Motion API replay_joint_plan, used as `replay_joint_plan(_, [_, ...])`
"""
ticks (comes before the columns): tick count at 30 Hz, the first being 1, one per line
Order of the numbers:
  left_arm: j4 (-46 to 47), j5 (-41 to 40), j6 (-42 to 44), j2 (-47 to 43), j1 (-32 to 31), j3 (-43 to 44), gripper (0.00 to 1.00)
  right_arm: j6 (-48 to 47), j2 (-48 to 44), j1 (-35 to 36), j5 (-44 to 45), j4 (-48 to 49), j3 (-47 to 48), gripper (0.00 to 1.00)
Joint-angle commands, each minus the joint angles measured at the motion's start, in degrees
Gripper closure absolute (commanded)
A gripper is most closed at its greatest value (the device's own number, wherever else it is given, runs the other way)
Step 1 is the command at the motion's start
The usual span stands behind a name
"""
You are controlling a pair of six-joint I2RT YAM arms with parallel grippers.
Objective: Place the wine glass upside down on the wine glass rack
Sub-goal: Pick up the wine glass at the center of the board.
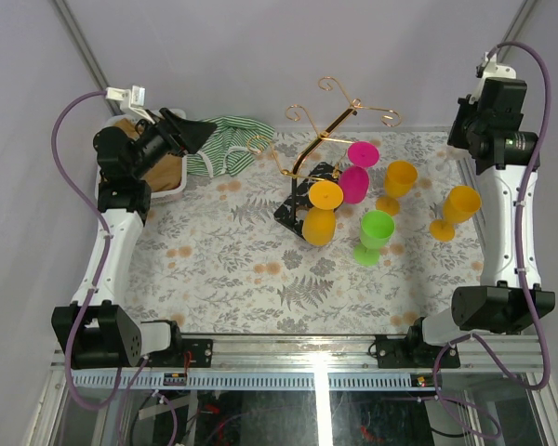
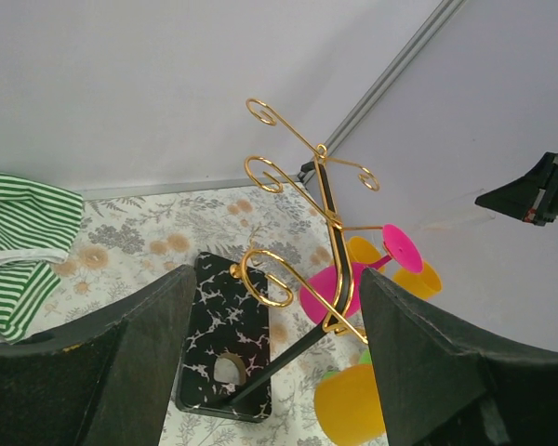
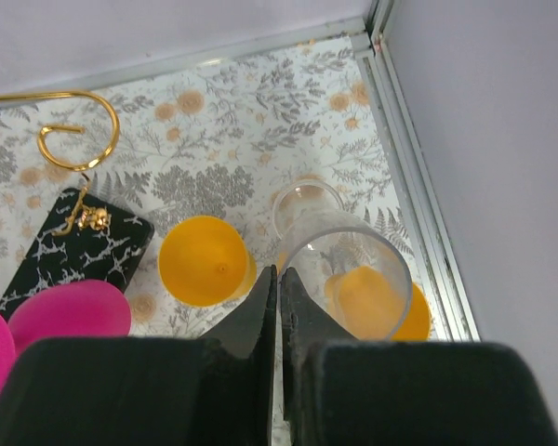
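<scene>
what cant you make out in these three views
right gripper: its fingers show only partly in the top view, the rest hidden behind its own wrist housing.
green glass: in the left wrist view only a sliver shows behind an orange glass.
pink glass: in the right wrist view, cut off by the left edge and the fingers.
white tray: in the top view its contents are partly covered by the left gripper.

my top camera looks down from behind the arms over the whole table [image 1: 223, 269]; my left wrist view faces the wine glass rack [image 2: 339, 243] from nearby, the right wrist looks steeply down, both sharing its black base [image 3: 65, 246]
</scene>
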Motion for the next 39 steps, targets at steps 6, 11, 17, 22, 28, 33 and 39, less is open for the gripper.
replay_joint_plan(6, [0.8, 5.4, -11.3, 2.6, 0.4, 5.8, 0.29, -2.4, -5.5, 0.2, -4.5, 14.2, 2.4, 1.0])
replay_joint_plan(11, [1.0, 5.8, -21.2, 5.1, 0.4, 8.8, 0.29, -4.0, -10.8, 0.2, -9.6, 26.5, -2.0, 1.0])
replay_joint_plan(17, [10.7, 6.0, -37.9, 8.1, 0.1, 9.2, 0.28, -2.8, -15.1, 0.6, -18.0, 42.3, -7.8, 1.0])
replay_joint_plan(22, [15.8, 4.1, -47.0, 10.7, -1.9, 10.1, 0.28, -2.7, -15.0, 4.9, -23.6, 50.6, -10.0, 1.0])
replay_joint_plan(28, [20.7, 0.9, -54.7, 13.6, -5.4, 11.0, 0.28, -9.9, -12.6, 18.4, -20.5, 56.6, -11.9, 1.0])
replay_joint_plan(33, [19.1, -3.3, -56.2, 14.2, -7.2, 12.3, 0.28, -15.2, -10.8, 27.7, -17.0, 61.6, -13.9, 1.0])
replay_joint_plan(39, [17.5, -8.1, -56.7, 14.2, -9.5, 12.9, 0.28, -21.3, -8.0, 37.7, -12.3, 65.2, -15.5, 1.0])
